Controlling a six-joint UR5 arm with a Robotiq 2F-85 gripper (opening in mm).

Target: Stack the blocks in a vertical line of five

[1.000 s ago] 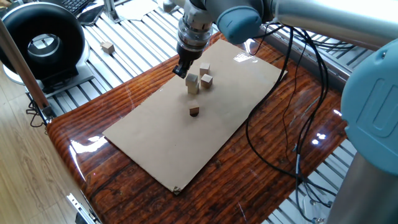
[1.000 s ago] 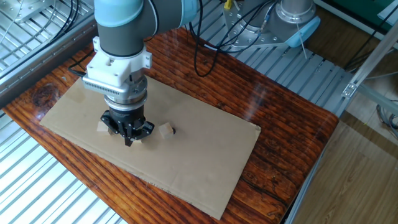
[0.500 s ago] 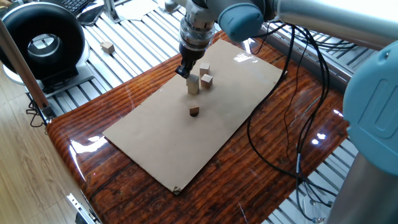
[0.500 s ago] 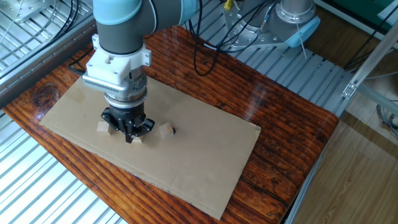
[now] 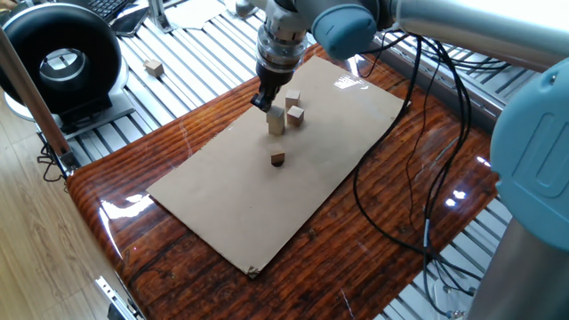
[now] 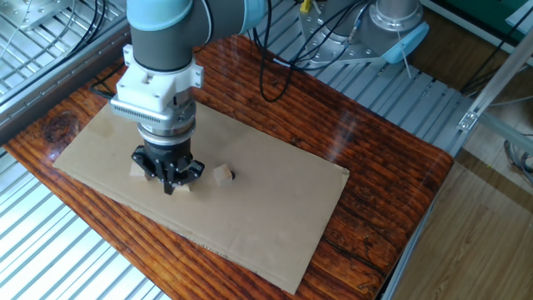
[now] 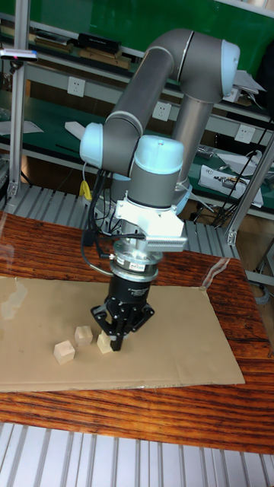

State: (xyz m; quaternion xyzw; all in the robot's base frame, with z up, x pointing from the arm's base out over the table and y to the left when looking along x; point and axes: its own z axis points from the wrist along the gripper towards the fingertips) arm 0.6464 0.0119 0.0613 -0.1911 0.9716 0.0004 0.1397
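Pale wooden blocks sit on the cardboard sheet. A taller piece looks like two blocks, one on the other. Single blocks lie beside it, and another lies nearer the front. My gripper hangs just left of the stack, a little above the sheet. Its fingertips are drawn together and I see no block between them. In the other fixed view the gripper covers most of one block, with blocks to its left and right. The tall fixed view has the gripper against a block.
A small dark spot lies next to the right block. One more wooden cube rests on the metal slats off the table. A black round device stands at the left. Black cables hang over the table's right side.
The gripper has barely moved. The stack's top block has shifted slightly; the other blocks have not moved.
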